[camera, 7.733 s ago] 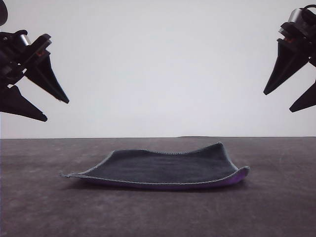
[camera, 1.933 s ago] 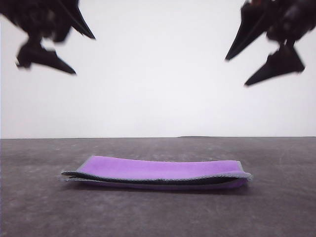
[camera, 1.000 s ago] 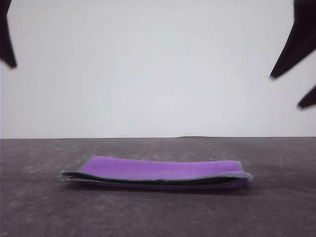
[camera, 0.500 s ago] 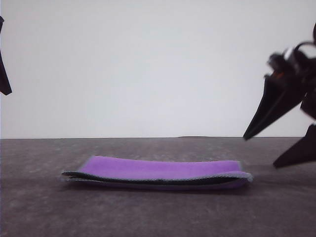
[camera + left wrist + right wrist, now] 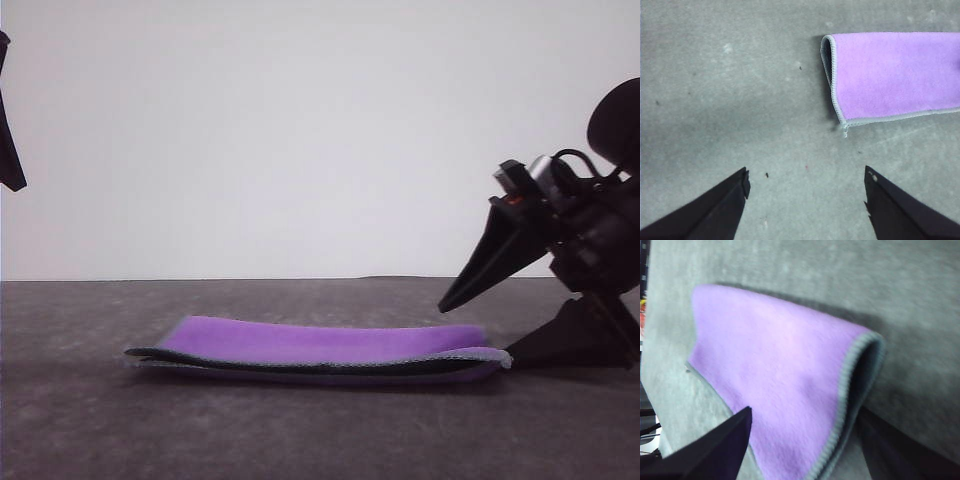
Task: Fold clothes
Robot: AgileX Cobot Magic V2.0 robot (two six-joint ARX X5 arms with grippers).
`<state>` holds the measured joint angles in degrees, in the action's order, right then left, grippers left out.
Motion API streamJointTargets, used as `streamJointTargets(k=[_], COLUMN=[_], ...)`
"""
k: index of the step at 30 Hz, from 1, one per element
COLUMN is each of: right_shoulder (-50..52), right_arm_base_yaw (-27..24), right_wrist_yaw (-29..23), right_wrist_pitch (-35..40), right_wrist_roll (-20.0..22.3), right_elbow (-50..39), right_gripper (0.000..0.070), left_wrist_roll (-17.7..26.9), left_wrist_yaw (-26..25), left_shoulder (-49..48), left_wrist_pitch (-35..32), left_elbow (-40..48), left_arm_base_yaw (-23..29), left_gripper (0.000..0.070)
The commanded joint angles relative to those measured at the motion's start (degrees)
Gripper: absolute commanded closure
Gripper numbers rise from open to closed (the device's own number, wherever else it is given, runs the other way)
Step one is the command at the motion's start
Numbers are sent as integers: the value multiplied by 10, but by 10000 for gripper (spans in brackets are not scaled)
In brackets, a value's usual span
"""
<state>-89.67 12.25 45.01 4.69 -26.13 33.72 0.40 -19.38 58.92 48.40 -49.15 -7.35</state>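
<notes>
Now right gripper (image 5: 478, 328) spread wide at folded cloth (image 5: 320, 347) edge.

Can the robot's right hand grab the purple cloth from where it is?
Probably yes. The right hand is open at the folded cloth's right end, one finger above and one low beside it, with nothing in between.

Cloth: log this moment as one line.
cloth: folded, purple up | right claw: open at its right end | left claw: open, clear
</notes>
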Motion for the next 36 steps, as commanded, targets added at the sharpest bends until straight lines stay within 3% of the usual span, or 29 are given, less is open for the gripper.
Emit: streamJointTargets(k=[1,4,6,11,16,25,36], right_shoulder=[-21,-21,-21,-21,-21,-31,-136], right_arm_base_yaw=[7,11,11,13,38,122,199], right_wrist_yaw=[-14,-15,-15,2,56,18,10], right_wrist_pitch=[-5,-1,1,18,96,129,128], right_wrist_roll=[-19,-18,-17,-21,-72,-106,-123], right_elbow=[-1,-1,-1,-1,5,56,185], right_gripper=[352,612,698,700,700,700,700], left_wrist_roll=[-1,-1,-1,-4,-14,-28,-29], left_wrist_yaw=[1,1,1,1,1,1,1], left_shoulder=[3,3,3,3,3,3,3], left_wrist_pitch=[-3,-3,-4,-4,-10,-17,-17], left_elbow=[-7,-7,-7,-7,-7,-7,-7], left_arm_base_yaw=[-1,-1,-1,-1,-1,-1,-1], left_gripper=[259,259,259,259,259,259,259])
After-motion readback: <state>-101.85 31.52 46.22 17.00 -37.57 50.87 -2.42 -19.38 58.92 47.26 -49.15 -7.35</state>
